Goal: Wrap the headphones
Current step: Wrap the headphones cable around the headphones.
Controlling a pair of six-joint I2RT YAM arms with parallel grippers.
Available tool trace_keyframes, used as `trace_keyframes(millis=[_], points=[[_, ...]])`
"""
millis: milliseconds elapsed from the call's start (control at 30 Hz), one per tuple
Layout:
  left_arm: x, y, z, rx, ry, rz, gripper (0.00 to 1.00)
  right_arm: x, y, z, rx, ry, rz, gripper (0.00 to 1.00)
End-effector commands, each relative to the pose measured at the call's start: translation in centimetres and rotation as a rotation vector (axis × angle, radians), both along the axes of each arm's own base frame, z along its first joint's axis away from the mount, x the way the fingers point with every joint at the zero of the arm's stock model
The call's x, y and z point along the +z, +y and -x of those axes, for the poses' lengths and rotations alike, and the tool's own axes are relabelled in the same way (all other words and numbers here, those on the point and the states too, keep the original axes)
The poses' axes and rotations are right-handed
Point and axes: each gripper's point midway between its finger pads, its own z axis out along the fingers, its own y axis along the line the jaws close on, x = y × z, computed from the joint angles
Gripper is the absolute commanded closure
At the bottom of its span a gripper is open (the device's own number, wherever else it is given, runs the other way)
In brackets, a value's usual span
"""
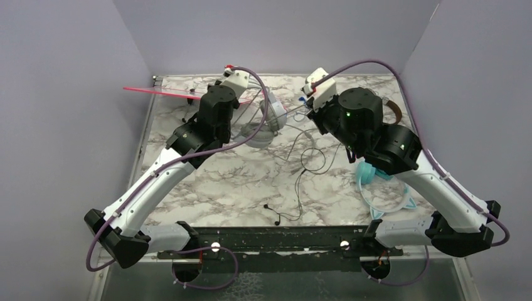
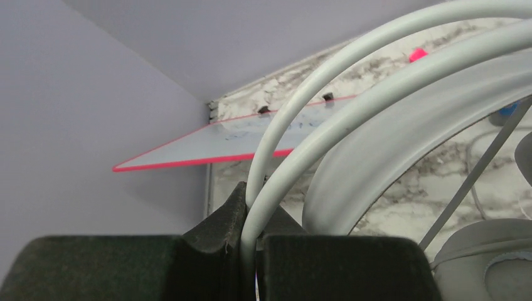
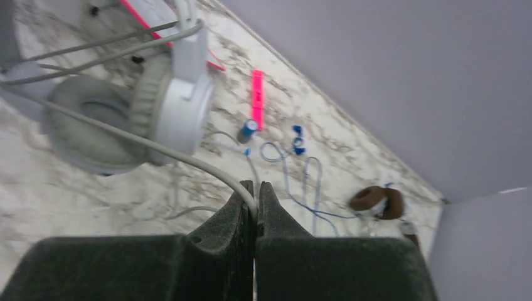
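Note:
The white-grey headphones hang in the air over the back middle of the table, between my two arms. In the left wrist view my left gripper is shut on the white tubes of their frame, which loop up beside the headband. My right gripper is shut on their pale cord a short way from the grey ear cup. The teal headphones with cat ears lie at the right, partly hidden under my right arm. The small brown headphones lie by the back right corner.
A clear sheet with a pink edge sticks out from the back left corner. A pink stick and a thin blue cord lie near the back wall. A thin dark cord trails over the marble table toward the front.

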Motion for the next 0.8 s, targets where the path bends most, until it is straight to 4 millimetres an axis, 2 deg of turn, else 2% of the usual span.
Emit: trace_keyframes(millis=[0,67,133,233,300,467,533,667,767], points=[[-2.7,-0.9,2.0,-0.133,0.093,0.021,1.0,2.7,-6.1,-2.5,-0.277,-0.195,0.247,0.99],[-3.1,-1.7,2.6,-0.194,0.11,0.041,1.0,2.8,-7.4,-3.0,-0.345,-0.245,0.32,0.99],[-3.6,-2.5,3.2,-0.261,0.127,0.053,1.0,3.2,-7.5,-3.1,-0.351,-0.289,0.315,0.99],[-3.8,-3.2,4.0,-0.333,0.138,0.058,1.0,4.3,-7.1,-2.4,-0.267,-0.361,0.289,0.99],[-3.5,-3.4,4.6,-0.364,0.13,0.057,1.0,4.3,-7.1,-2.0,-0.217,-0.394,0.335,0.99],[-3.0,-3.0,4.9,-0.355,0.118,0.046,1.0,2.3,-8.3,-1.4,-0.198,-0.37,0.45,0.99],[-3.0,-3.1,4.9,-0.365,0.119,0.04,1.0,2.3,-8.7,-1.2,-0.209,-0.383,0.438,0.99],[-3.6,-4.4,6.0,-0.456,0.133,0.014,1.0,4.1,-7.6,-0.6,-0.136,-0.465,0.362,0.99],[-4.2,-5.6,7.1,-0.544,0.157,0.024,1.0,5.8,-5.7,-0.3,-0.046,-0.55,0.312,0.99]])
